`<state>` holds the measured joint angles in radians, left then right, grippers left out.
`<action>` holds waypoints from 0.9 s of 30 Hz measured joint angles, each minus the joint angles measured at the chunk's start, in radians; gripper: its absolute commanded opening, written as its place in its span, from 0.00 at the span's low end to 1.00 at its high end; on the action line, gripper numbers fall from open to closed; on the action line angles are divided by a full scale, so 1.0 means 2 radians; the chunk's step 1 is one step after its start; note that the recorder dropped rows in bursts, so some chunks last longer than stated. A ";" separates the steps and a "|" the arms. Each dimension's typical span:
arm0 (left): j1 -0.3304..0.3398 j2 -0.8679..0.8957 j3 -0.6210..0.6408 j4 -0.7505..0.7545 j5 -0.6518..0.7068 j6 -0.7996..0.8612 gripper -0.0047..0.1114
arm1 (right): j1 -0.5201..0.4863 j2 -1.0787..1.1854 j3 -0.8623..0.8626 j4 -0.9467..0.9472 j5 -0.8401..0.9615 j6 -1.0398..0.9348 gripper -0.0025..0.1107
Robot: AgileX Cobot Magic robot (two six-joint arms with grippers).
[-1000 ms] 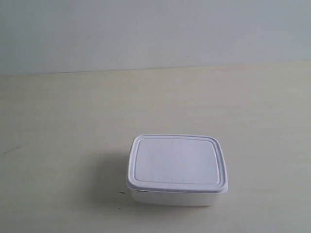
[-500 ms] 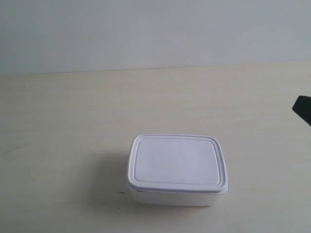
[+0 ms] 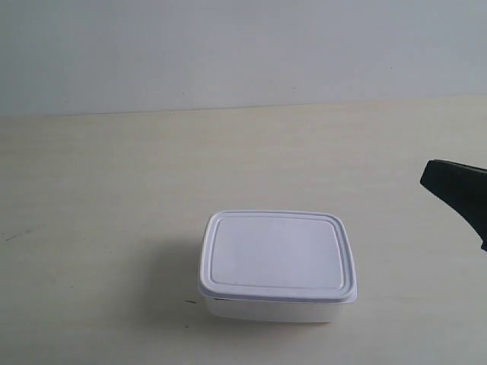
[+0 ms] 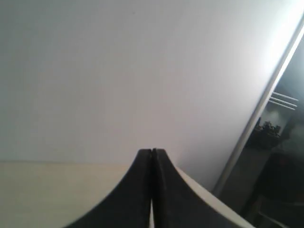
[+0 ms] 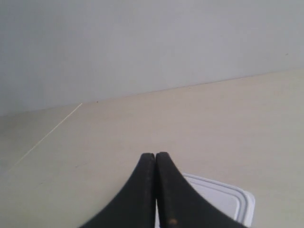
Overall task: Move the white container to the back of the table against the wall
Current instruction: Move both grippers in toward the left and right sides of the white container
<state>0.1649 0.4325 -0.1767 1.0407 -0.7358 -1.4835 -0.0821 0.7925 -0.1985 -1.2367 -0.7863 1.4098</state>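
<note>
The white container, lid on, stands on the table in the near middle, well short of the wall. A black gripper on the arm at the exterior view's right pokes in from that edge, to the right of the container and apart from it. In the right wrist view my right gripper is shut and empty, with a corner of the container just past its fingers. My left gripper is shut too, holding nothing, facing the wall over a table corner.
A wide strip of bare tabletop lies between the container and the wall. A thin seam line crosses the table in the right wrist view. A pale metal strip and dark clutter sit beyond the table's end in the left wrist view.
The black gripper has come in from the exterior view's right edge, moving left toward the container. The container has not moved.
</note>
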 measured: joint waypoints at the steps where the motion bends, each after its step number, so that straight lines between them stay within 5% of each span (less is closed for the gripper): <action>1: 0.000 0.017 0.000 0.008 -0.009 -0.002 0.04 | 0.000 0.000 0.000 -0.005 -0.005 0.000 0.02; 16: -0.024 0.155 -0.003 -0.002 -0.090 0.000 0.04 | 0.000 0.044 -0.044 -0.003 -0.025 0.026 0.02; 22: -0.096 0.192 -0.058 -0.024 -0.019 0.019 0.04 | 0.000 0.045 -0.068 0.001 -0.016 0.045 0.02; 27: -0.205 0.239 -0.100 -0.029 0.072 0.053 0.04 | 0.000 0.045 -0.073 -0.011 0.005 0.054 0.02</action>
<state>-0.2441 0.9099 -0.3757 0.9826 -0.5920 -1.3777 -0.0821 0.8829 -0.3448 -1.2589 -0.7770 1.5168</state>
